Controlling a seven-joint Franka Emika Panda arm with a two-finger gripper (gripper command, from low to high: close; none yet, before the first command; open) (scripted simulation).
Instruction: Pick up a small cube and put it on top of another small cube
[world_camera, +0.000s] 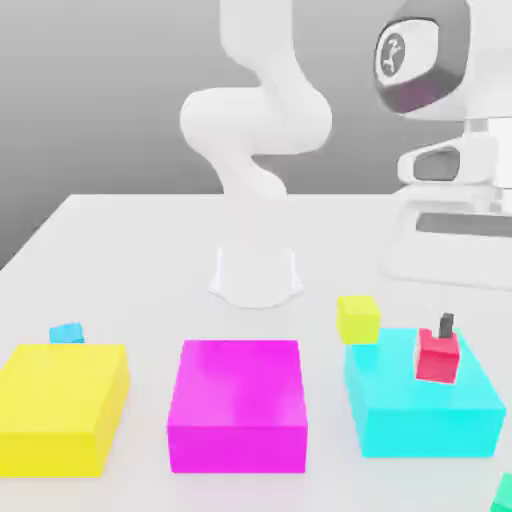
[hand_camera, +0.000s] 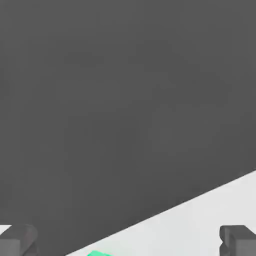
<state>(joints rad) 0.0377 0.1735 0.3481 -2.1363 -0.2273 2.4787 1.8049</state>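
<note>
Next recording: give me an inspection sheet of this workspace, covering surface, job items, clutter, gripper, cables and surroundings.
Surface: white table, flat, bearing the arm's base.
Job's things: tiny cyan cube behind the yellow block, at the exterior view's left; tiny green cube at the lower right edge, apart from it, not yet stacked.
Clutter: magenta block in the middle; large cyan block at the right, with a small red cube on top; small yellow-green cube on that block's back left corner.
Gripper: gripper open, holding nothing, fingertips wide apart.
Cables: nothing seen.
Surroundings: plain grey backdrop.
</note>
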